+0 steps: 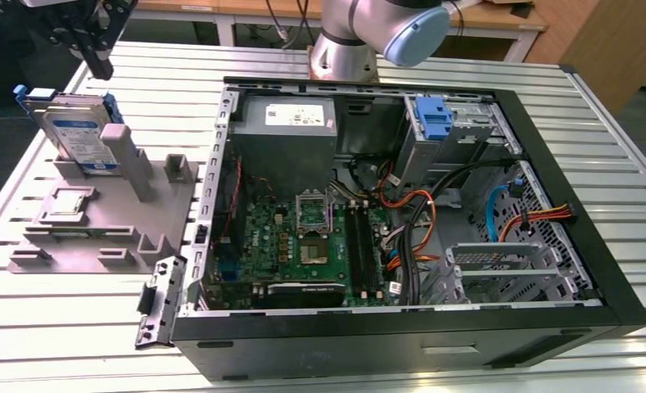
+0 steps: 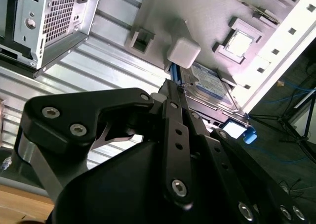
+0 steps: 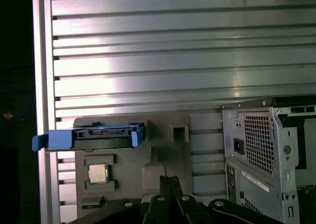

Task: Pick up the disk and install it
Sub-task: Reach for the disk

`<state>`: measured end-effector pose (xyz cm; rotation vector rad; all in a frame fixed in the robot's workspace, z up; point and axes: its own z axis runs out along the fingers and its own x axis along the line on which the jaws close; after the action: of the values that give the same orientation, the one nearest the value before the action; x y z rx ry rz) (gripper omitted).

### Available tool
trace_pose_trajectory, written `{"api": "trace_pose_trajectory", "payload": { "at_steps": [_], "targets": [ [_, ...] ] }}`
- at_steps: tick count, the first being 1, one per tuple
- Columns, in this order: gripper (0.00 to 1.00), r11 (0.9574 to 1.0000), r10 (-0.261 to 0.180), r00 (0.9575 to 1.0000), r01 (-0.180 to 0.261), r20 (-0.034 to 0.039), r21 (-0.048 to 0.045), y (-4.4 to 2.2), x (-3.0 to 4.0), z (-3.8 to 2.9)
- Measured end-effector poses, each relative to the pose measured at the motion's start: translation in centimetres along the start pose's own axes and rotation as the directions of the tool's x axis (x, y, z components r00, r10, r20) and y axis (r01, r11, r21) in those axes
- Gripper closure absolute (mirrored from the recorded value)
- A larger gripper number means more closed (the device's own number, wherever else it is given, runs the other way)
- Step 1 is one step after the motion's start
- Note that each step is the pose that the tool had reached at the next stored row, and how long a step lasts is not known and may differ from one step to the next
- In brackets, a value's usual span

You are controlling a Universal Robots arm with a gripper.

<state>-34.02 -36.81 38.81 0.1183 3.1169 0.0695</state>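
The disk (image 1: 80, 135) stands on edge in a grey fixture (image 1: 104, 225) at the upper left of the exterior view, its blue carrier framing the labelled face and its long top edge running roughly across the frame. It leans beside a grey post (image 1: 128, 164). The gripper (image 1: 99, 67) hangs just above it with its black fingers pointing down, apart from the carrier and holding nothing. So the disk lies almost straight below the claw, shifted slightly toward the exterior view's left. In the first wrist view the fingertips (image 3: 171, 180) sit pressed together, so I judge the claw closed and empty. That view looks down on the disk (image 3: 89, 135) as a thin blue strip, which makes the sideways offset plain — something the exterior view flattens. It also shows a processor chip (image 3: 98, 173) seated in the fixture just beside the disk. The second wrist view gives what the others lack: the disk's label face (image 2: 210, 83) seen past the gripper (image 2: 174, 88), with the post's cap (image 2: 183, 53) close by the fingertips. The open computer case (image 1: 388, 340) lies well apart on the slatted table (image 1: 60, 344), filling the exterior view's centre and right.
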Motion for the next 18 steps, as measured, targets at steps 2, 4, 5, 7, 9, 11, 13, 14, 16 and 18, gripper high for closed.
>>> {"api": "trace_pose_trajectory", "payload": {
  "at_steps": [2, 4, 5, 7, 9, 11, 13, 14, 16, 18],
  "targets": [
    [0.90, 1.0000, 0.000, 1.0000, 0.000, 0.0000, 0.0000, -0.01, 0.29, 0.00],
    [0.90, 1.0000, 0.000, 1.0000, 0.000, 0.0000, 0.0000, -0.01, 0.58, 0.00],
    [0.90, 1.0000, 0.000, 1.0000, 0.000, 0.0000, 0.0001, -0.02, 0.72, 0.00],
    [0.90, 1.0000, 0.000, 1.0000, 0.000, -0.0001, 0.0001, -0.03, 1.00, 0.00],
    [0.90, 1.0000, 0.000, 1.0000, 0.000, -0.0001, 0.0000, -0.04, 1.27, 0.00],
    [0.90, 1.0000, 0.000, 1.0000, 0.000, -0.0002, 0.0001, -0.06, 1.52, -0.01],
    [0.90, 1.0000, 0.000, 1.0000, 0.000, -0.0001, 0.0001, -0.07, 1.69, -0.01],
    [0.90, 1.0000, 0.000, 1.0000, 0.000, -0.0001, 0.0001, -0.07, 1.71, -0.01],
    [0.90, 1.0000, 0.000, 1.0000, 0.000, 0.0000, 0.0000, -0.07, 1.73, 0.00],
    [0.90, 1.0000, 0.000, 1.0000, 0.000, -0.0001, 0.0000, -0.07, 1.73, -0.01]
  ]
}}
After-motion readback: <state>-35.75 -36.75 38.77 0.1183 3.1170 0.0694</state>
